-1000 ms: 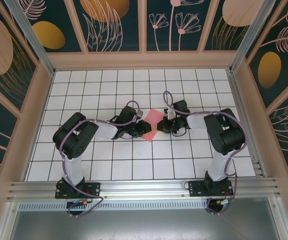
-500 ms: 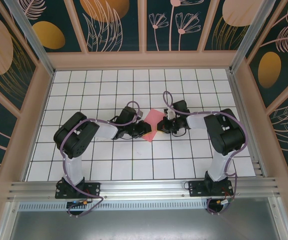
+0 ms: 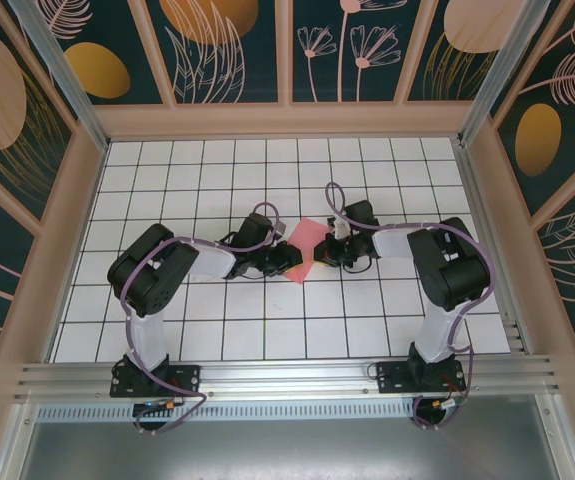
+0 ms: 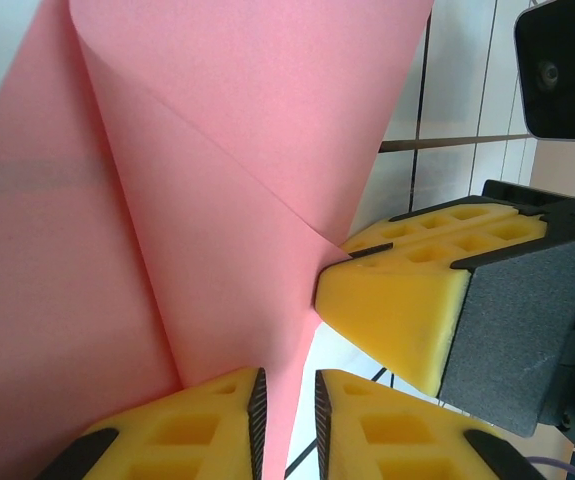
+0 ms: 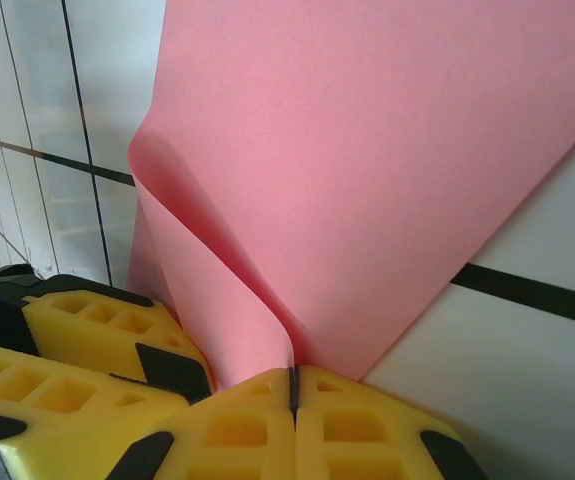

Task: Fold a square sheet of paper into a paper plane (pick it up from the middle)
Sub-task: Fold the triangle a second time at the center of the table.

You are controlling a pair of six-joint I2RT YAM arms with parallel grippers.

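Square sheet of paper (image 3: 307, 238) sits near the middle of the table (image 3: 167, 330), raised between the two arms where they meet. In the top external view the left gripper (image 3: 293, 262) reaches in from the left and the right gripper (image 3: 323, 254) from the right, their tips close together at the paper's near corner. Most of the pink sheet fans out behind them toward the far side.

In the left wrist view, the left gripper (image 4: 287, 420) has its yellow pads drawn close, with a pink edge and white table showing in the gap between them, so it is not clamped on the paper. A slanting crease runs across the sheet (image 4: 217, 150) above. The right gripper (image 4: 417, 300) presses in just beside it, touching the same bunched corner.

In the right wrist view, the right gripper (image 5: 293, 400) is pinched tight, the pads meeting on a thin pink edge. The square sheet of paper (image 5: 367, 150) rises from that pinch and curls over to one side, not yet flat. The left gripper's pads (image 5: 87, 340) sit right alongside.

By my reading, this is an early fold. The sheet is gathered at one point and a crease is being set, but no pointed nose has formed. The next move likely calls for one gripper to hold firm while the other lets go and regrips further along. Too hard a pull could tear or skew the thin sheet.
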